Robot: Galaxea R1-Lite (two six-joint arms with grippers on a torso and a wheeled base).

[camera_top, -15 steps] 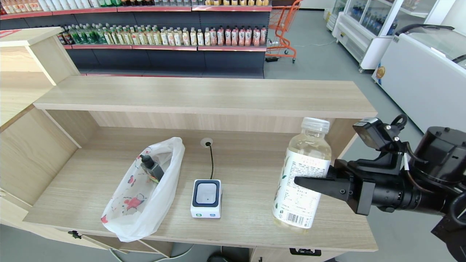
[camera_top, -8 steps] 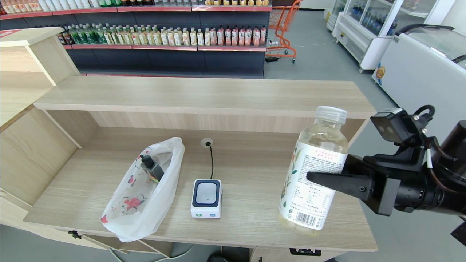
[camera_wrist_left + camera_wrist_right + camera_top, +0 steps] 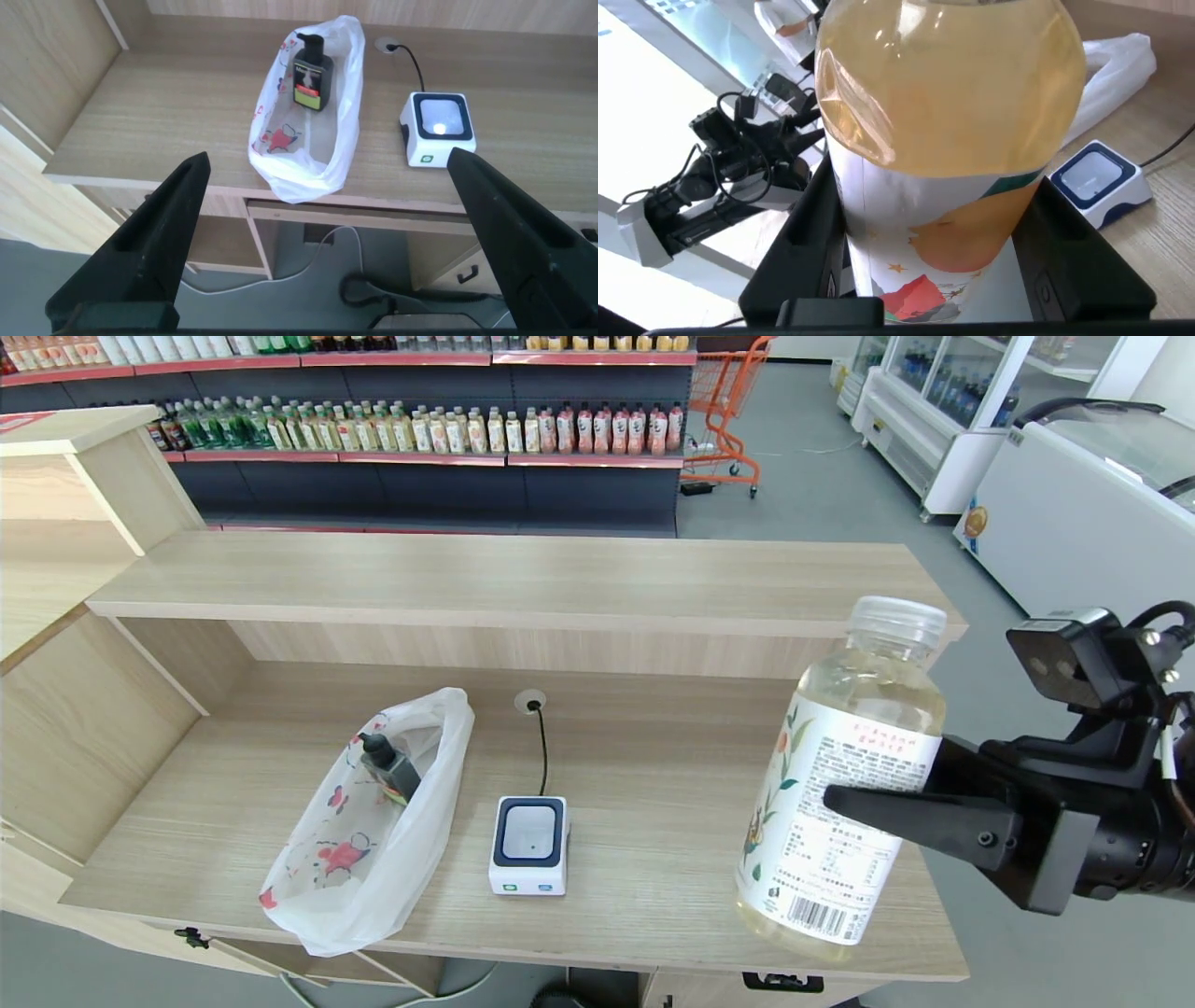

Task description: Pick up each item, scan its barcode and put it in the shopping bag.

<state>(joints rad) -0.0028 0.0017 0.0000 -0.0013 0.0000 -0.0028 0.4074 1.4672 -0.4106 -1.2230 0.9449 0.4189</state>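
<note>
Right gripper [image 3: 878, 775] clenches a clear plastic bottle of pale yellow drink with a white label [image 3: 845, 719], held nearly upright at the right end of the light wooden worktop [image 3: 653, 775], well apart from the white box scanner [image 3: 528, 845]. The head view shows a barcode low on the label, and the right wrist view shows both black fingers [image 3: 808, 233] against the bottle's sides. From the left wrist view, the left gripper [image 3: 329, 161], jaws spread wide, frames the white flower-printed plastic shopping bag [image 3: 348, 121], which lies near the scanner with a dark pump bottle [image 3: 311, 75] inside.
</note>
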